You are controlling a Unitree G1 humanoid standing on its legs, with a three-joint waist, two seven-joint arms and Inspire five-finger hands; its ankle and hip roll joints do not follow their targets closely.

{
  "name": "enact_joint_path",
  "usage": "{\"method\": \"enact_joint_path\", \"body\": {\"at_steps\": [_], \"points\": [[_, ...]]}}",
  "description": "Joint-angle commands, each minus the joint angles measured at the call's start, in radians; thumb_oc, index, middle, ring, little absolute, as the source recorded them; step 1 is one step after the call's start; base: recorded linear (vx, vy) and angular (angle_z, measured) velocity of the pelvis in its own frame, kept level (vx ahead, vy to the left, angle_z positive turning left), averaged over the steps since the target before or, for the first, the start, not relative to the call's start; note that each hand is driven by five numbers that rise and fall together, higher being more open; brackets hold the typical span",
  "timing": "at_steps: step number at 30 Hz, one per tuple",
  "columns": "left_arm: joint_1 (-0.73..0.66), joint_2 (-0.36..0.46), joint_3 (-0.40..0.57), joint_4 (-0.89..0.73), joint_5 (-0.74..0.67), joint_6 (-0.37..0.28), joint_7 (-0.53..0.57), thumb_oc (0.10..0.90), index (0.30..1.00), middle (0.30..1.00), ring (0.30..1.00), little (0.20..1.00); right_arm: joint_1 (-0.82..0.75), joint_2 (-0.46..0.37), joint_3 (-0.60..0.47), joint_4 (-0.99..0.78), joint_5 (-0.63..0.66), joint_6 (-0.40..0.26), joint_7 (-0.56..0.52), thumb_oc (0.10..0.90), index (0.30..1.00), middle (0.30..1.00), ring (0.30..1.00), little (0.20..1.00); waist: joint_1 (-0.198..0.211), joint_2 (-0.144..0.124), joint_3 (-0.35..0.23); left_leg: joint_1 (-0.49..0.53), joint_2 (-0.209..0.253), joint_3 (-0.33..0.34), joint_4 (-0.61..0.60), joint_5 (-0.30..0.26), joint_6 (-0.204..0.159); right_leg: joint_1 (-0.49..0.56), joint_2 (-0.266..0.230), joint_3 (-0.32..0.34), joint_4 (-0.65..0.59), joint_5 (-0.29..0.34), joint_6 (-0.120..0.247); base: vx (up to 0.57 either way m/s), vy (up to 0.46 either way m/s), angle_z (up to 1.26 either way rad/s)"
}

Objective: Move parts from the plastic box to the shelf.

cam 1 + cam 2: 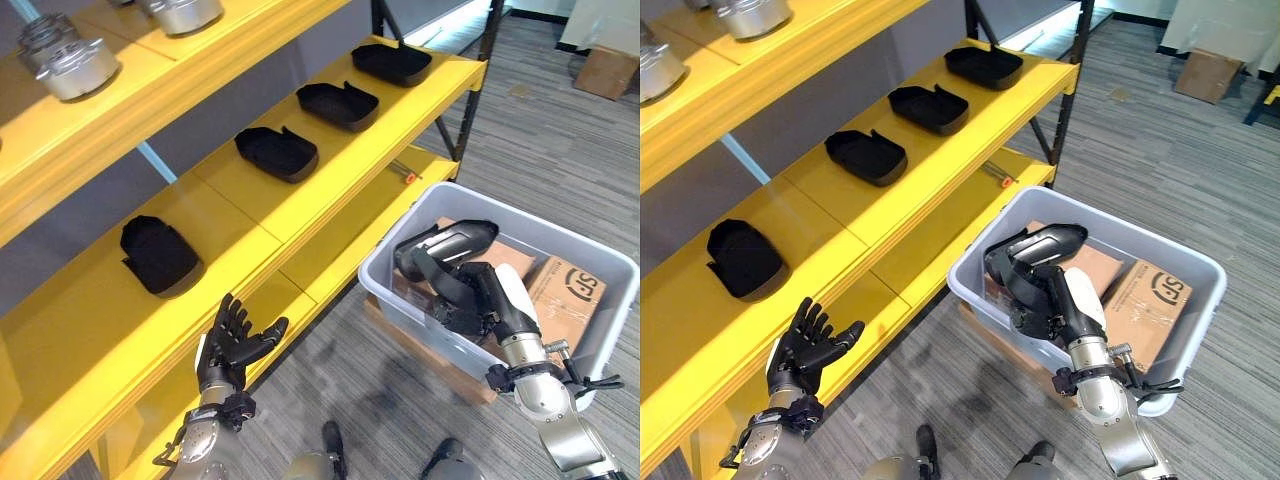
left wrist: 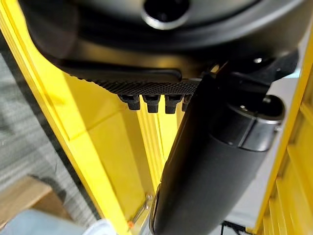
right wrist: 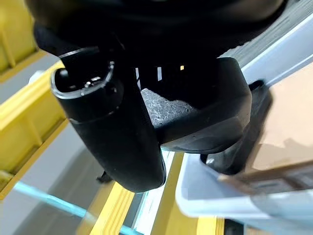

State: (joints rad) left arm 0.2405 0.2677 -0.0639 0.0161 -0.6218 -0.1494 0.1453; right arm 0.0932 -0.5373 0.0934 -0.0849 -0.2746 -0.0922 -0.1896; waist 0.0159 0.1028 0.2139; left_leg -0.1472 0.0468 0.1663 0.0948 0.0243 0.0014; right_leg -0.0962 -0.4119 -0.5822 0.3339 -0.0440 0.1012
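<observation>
Right robot hand (image 3: 112, 132) round black part (image 3: 205, 122) over plastic box (image 1: 600, 262).

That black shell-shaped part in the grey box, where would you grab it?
The right hand already grips the black part by its lower end, from the side. That seems sensible: the part is above the cartons in the plastic box, so its raised rim is reachable from the open top.

This looks like a warehouse or factory storeroom. At ten o'clock stands a yellow shelf (image 1: 330, 190) on dark steel uprights, with black moulded parts (image 1: 277, 152) in a row and metal castings (image 1: 70, 60) above. A grey plastic box (image 1: 590, 262) sits at three o'clock on grey carpet flooring (image 1: 540, 150), with a cardboard carton (image 1: 607, 70) at one o'clock.
</observation>
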Motion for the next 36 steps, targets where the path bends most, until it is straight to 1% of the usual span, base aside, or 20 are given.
{"method": "enact_joint_path", "body": {"at_steps": [1, 3, 4, 5, 6, 8, 11, 13, 15, 19, 22, 27, 28, 29, 30, 31, 32, 33, 34, 36], "points": [[-0.045, 0.127, 0.061, -0.152, 0.033, -0.084, -0.019, 0.9, 1.0, 1.0, 1.0, 1.0, -0.14, 0.016, -0.037, -0.102, -0.034, -0.099, -0.043, 0.4, 0.3, 0.3, 0.3, 0.3, -0.013, -0.064, -0.041, 0.052, -0.046, -0.022, 0.012, -0.129, 0.031, 0.135, 0.018, 0.269, -0.188, 0.135, 0.064, 0.07, 0.233, 1.04], [-0.058, 0.131, 0.04, -0.137, 0.033, -0.082, -0.019, 0.9, 1.0, 1.0, 1.0, 1.0, -0.123, 0.017, -0.046, -0.098, -0.031, -0.102, -0.048, 0.4, 0.3, 0.3, 0.3, 0.3, -0.062, -0.048, -0.03, 0.082, -0.062, -0.076, -0.02, -0.111, 0.047, 0.044, 0.141, 0.504, -0.119, 0.066, 0.031, 0.12, 0.243, 0.77], [-0.061, 0.125, 0.034, -0.128, 0.043, -0.077, -0.023, 0.9, 1.0, 1.0, 1.0, 1.0, -0.102, 0.019, -0.055, -0.098, -0.029, -0.11, -0.046, 0.4, 0.3, 0.3, 0.3, 0.3, -0.084, -0.046, -0.018, 0.111, -0.068, -0.113, -0.039, -0.103, 0.056, -0.001, 0.265, 0.613, -0.074, -0.034, 0.003, 0.14, 0.156, 0.72], [-0.062, 0.124, 0.034, -0.128, 0.043, -0.077, -0.023, 0.9, 1.0, 1.0, 1.0, 1.0, -0.102, 0.019, -0.056, -0.098, -0.029, -0.11, -0.046, 0.4, 0.3, 0.3, 0.3, 0.3, -0.081, -0.045, -0.02, 0.108, -0.067, -0.11, -0.041, -0.1, 0.055, -0.008, 0.267, 0.616, -0.07, -0.032, 0.001, 0.13, 0.087, 0.72], [-0.066, 0.119, 0.03, -0.127, 0.049, -0.075, -0.024, 0.9, 1.0, 1.0, 1.0, 1.0, -0.092, 0.019, -0.058, -0.092, -0.029, -0.113, -0.046, 0.4, 0.3, 0.3, 0.3, 0.3, -0.088, -0.052, -0.017, 0.121, -0.071, -0.118, -0.059, -0.094, 0.058, -0.029, 0.323, 0.63, -0.074, -0.053, -0.008, 0.05, 0.0, 0.73], [-0.068, 0.115, 0.033, -0.128, 0.059, -0.073, -0.028, 0.9, 1.0, 1.0, 1.0, 1.0, -0.069, 0.028, -0.069, -0.101, -0.013, -0.125, -0.042, 0.4, 0.3, 0.3, 0.3, 0.3, -0.094, -0.065, -0.015, 0.132, -0.079, -0.132, -0.071, -0.091, 0.06, -0.042, 0.382, 0.628, -0.093, -0.059, -0.025, 0.08, -0.03, 0.46], [-0.064, 0.102, 0.026, -0.114, 0.066, -0.074, -0.032, 0.9, 1.0, 1.0, 1.0, 1.0, -0.056, 0.025, -0.063, -0.102, 0.006, -0.144, -0.03, 0.4, 0.3, 0.3, 0.3, 0.3, -0.112, -0.081, -0.017, 0.156, -0.097, -0.158, -0.085, -0.093, 0.058, -0.071, 0.469, 0.654, -0.14, -0.032, -0.043, 0.09, -0.029, 0.47], [-0.068, 0.094, 0.014, -0.104, 0.063, -0.076, -0.034, 0.9, 1.0, 1.0, 1.0, 1.0, -0.051, 0.02, -0.061, -0.103, 0.015, -0.147, -0.024, 0.4, 0.3, 0.3, 0.3, 0.3, -0.123, -0.09, -0.018, 0.168, -0.107, -0.179, -0.08, -0.098, 0.052, -0.067, 0.498, 0.692, -0.169, -0.013, -0.05, 0.1, -0.045, 0.36], [-0.06, 0.081, 0.011, -0.108, 0.069, -0.075, -0.039, 0.9, 1.0, 1.0, 1.0, 1.0, -0.03, 0.019, -0.071, -0.116, 0.024, -0.153, -0.017, 0.4, 0.3, 0.3, 0.3, 0.3, -0.121, -0.095, -0.023, 0.173, -0.112, -0.183, -0.07, -0.1, 0.047, -0.023, 0.484, 0.687, -0.207, -0.004, -0.056, 0.08, -0.089, 0.22], [-0.03, 0.056, 0.019, -0.126, 0.04, -0.079, -0.033, 0.9, 1.0, 1.0, 1.0, 1.0, -0.031, 0.003, -0.075, -0.121, 0.048, -0.15, -0.013, 0.4, 0.3, 0.3, 0.3, 0.3, -0.111, -0.083, -0.05, 0.186, -0.103, -0.177, -0.08, -0.095, 0.034, 0.038, 0.474, 0.685, -0.304, 0.025, -0.058, 0.08, -0.112, 0.09], [-0.033, 0.053, 0.019, -0.125, 0.029, -0.077, -0.029, 0.9, 1.0, 1.0, 1.0, 1.0, -0.032, 0.0, -0.077, -0.119, 0.053, -0.149, -0.016, 0.4, 0.3, 0.3, 0.3, 0.3, -0.11, -0.082, -0.054, 0.183, -0.098, -0.179, -0.062, -0.099, 0.024, 0.057, 0.469, 0.677, -0.32, 0.022, -0.063, 0.04, -0.093, 0.07], [-0.053, 0.056, 0.008, -0.126, 0.025, -0.072, -0.031, 0.9, 1.0, 1.0, 1.0, 1.0, -0.033, -0.012, -0.088, -0.122, 0.069, -0.15, -0.025, 0.4, 0.3, 0.3, 0.3, 0.3, -0.121, -0.086, -0.024, 0.128, -0.092, -0.187, 0.103, -0.121, -0.012, 0.071, 0.462, 0.653, -0.29, -0.002, -0.09, -0.01, -0.097, 0.26], [-0.064, 0.058, 0.0, -0.124, 0.026, -0.071, -0.032, 0.9, 1.0, 1.0, 1.0, 1.0, -0.029, -0.019, -0.098, -0.126, 0.069, -0.151, -0.032, 0.4, 0.3, 0.3, 0.3, 0.3, -0.129, -0.089, -0.004, 0.09, -0.083, -0.161, 0.203, -0.104, -0.027, 0.077, 0.449, 0.634, -0.274, -0.01, -0.099, -0.04, -0.03, 0.56], [-0.065, 0.058, 0.0, -0.124, 0.026, -0.07, -0.032, 0.9, 1.0, 1.0, 1.0, 1.0, -0.029, -0.019, -0.098, -0.126, 0.069, -0.152, -0.032, 0.4, 0.3, 0.3, 0.3, 0.3, -0.133, -0.087, -0.005, 0.081, -0.082, -0.165, 0.217, -0.11, -0.028, 0.074, 0.45, 0.63, -0.271, -0.011, -0.1, -0.06, -0.039, 0.75], [-0.066, 0.059, 0.002, -0.127, 0.026, -0.068, -0.031, 0.9, 1.0, 1.0, 1.0, 1.0, -0.027, -0.022, -0.106, -0.128, 0.065, -0.152, -0.038, 0.4, 0.3, 0.3, 0.3, 0.3, -0.142, -0.094, 0.003, 0.059, -0.043, -0.13, 0.256, -0.093, -0.034, 0.076, 0.438, 0.617, -0.259, -0.016, -0.103, -0.04, 0.002, 0.63], [-0.063, 0.055, 0.006, -0.13, 0.02, -0.069, -0.031, 0.9, 1.0, 1.0, 1.0, 1.0, -0.021, -0.021, -0.11, -0.126, 0.058, -0.147, -0.049, 0.4, 0.3, 0.3, 0.3, 0.3, -0.143, -0.102, 0.009, 0.039, 0.015, -0.123, 0.25, -0.064, -0.028, 0.078, 0.422, 0.613, -0.243, -0.03, -0.107, -0.03, 0.009, 0.34], [-0.06, 0.056, 0.008, -0.131, 0.022, -0.069, -0.028, 0.9, 1.0, 1.0, 1.0, 1.0, -0.016, -0.019, -0.112, -0.126, 0.055, -0.147, -0.054, 0.4, 0.3, 0.3, 0.3, 0.3, -0.139, -0.105, 0.007, 0.036, 0.039, -0.135, 0.228, -0.048, -0.026, 0.079, 0.417, 0.616, -0.238, -0.036, -0.107, -0.01, 0.016, 0.17], [-0.059, 0.057, 0.007, -0.132, 0.022, -0.069, -0.028, 0.9, 1.0, 1.0, 1.0, 1.0, -0.015, -0.019, -0.112, -0.126, 0.055, -0.147, -0.054, 0.4, 0.3, 0.3, 0.3, 0.3, -0.139, -0.107, 0.006, 0.038, 0.038, -0.135, 0.222, -0.045, -0.027, 0.078, 0.417, 0.616, -0.236, -0.037, -0.107, 0.04, 0.035, 0.24], [-0.044, 0.056, 0.015, -0.134, 0.023, -0.069, -0.022, 0.9, 1.0, 1.0, 1.0, 1.0, 0.001, -0.016, -0.123, -0.128, 0.055, -0.15, -0.066, 0.4, 0.3, 0.3, 0.3, 0.3, -0.142, -0.11, -0.002, 0.048, 0.13, -0.143, 0.141, 0.02, -0.04, 0.074, 0.408, 0.61, -0.217, -0.057, -0.103, 0.08, 0.041, 0.37], [-0.037, 0.053, 0.016, -0.132, 0.022, -0.067, -0.014, 0.9, 1.0, 1.0, 1.0, 1.0, 0.011, -0.01, -0.13, -0.124, 0.052, -0.15, -0.083, 0.4, 0.3, 0.3, 0.3, 0.3, -0.139, -0.108, -0.002, 0.05, 0.215, -0.135, 0.029, 0.119, -0.064, 0.066, 0.408, 0.592, -0.17, -0.09, -0.107, 0.11, 0.056, 0.37]]}}
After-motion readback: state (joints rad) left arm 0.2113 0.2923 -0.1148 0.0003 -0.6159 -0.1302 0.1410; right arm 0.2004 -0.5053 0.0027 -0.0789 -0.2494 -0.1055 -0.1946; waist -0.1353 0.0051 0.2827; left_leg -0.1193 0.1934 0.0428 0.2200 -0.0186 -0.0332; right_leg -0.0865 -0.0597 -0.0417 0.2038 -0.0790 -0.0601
